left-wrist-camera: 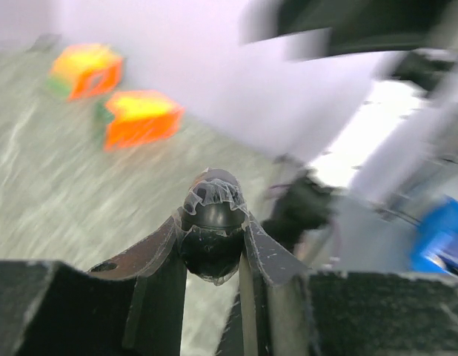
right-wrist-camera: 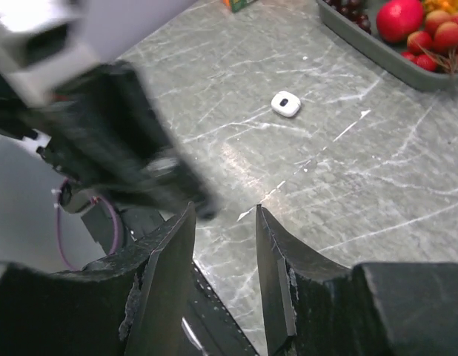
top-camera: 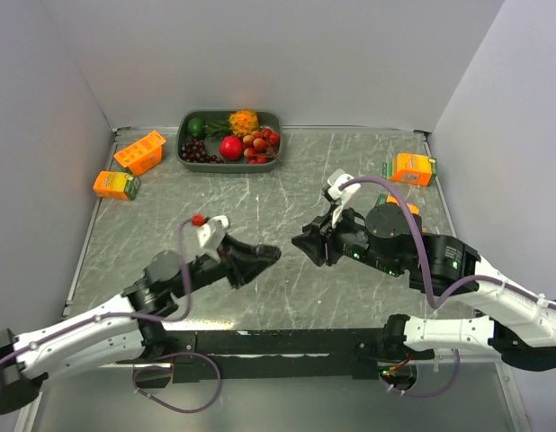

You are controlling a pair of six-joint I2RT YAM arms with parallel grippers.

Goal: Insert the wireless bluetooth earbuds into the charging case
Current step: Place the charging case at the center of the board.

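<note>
Left gripper (left-wrist-camera: 214, 248) clamps a black rounded case (left-wrist-camera: 213, 211); right gripper (right-wrist-camera: 224, 216), jaws parted and empty, should next fetch the white earbud (right-wrist-camera: 286, 104).

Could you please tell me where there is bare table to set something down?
Bare: the stretch between the fruit tray and the left fingers and right fingers, save one small white piece; also the back strip between tray and right cartons. Crowded: the centre, where those fingers nearly meet, and the back left corner with two left cartons.
</note>
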